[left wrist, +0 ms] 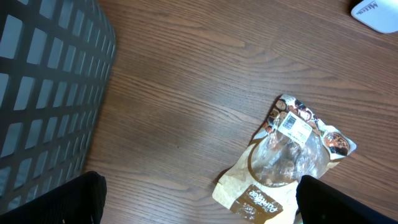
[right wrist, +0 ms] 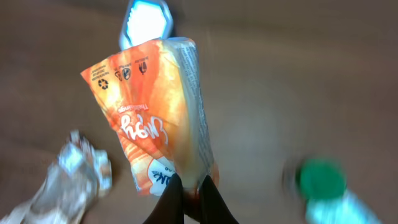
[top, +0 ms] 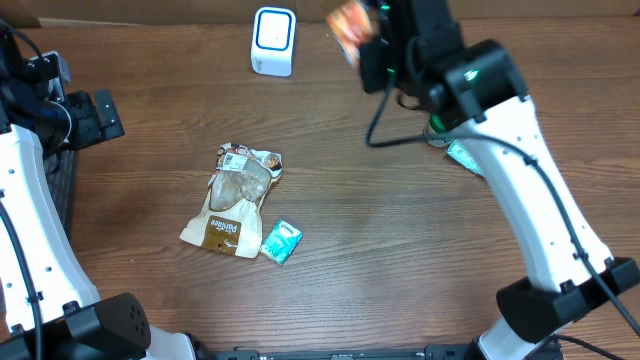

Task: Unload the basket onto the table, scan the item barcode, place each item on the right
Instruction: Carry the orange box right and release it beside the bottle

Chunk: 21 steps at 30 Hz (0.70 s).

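One item is up: your right gripper [right wrist: 193, 190] pinches the orange packet [right wrist: 155, 106] by one end, aloft near the white scanner [top: 273, 40]. Presenting the barcode remains. Your left gripper [left wrist: 199, 186] hangs spread wide, empty.

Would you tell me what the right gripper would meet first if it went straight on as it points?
Probably the white scanner, just beyond the orange packet the right gripper holds, though depth is unclear.
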Each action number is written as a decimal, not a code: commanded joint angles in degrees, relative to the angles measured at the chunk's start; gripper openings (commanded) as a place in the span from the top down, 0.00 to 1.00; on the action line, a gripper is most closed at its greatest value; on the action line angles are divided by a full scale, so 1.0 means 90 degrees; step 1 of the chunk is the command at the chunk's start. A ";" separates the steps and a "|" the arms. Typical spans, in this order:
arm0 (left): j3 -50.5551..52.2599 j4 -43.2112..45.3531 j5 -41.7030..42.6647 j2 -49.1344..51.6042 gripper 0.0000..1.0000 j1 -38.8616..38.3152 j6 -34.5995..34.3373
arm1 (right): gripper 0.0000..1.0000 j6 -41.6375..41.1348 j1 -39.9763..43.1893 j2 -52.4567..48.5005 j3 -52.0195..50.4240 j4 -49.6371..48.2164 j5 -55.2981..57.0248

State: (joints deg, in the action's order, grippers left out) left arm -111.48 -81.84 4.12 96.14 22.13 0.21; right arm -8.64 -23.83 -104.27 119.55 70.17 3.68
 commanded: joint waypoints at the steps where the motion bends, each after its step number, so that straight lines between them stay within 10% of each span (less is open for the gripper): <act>1: -0.0070 0.0002 0.0041 -0.0017 0.00 -0.0019 0.0107 | 0.96 -0.0566 0.0515 -0.0260 -0.0338 0.0593 -0.1042; 10: -0.0070 0.0002 0.0041 -0.0017 0.00 -0.0019 0.0107 | 0.96 -0.0566 0.1494 -0.0347 -0.3140 -0.0112 -0.1112; 21: -0.0070 0.0002 0.0041 -0.0017 0.00 -0.0019 0.0107 | 0.96 -0.0571 0.1588 -0.0350 -0.3922 -0.0304 -0.0534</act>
State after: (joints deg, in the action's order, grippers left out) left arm -111.48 -81.84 4.12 96.14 22.13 0.21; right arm -13.50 -9.78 -107.85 84.64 68.16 -3.75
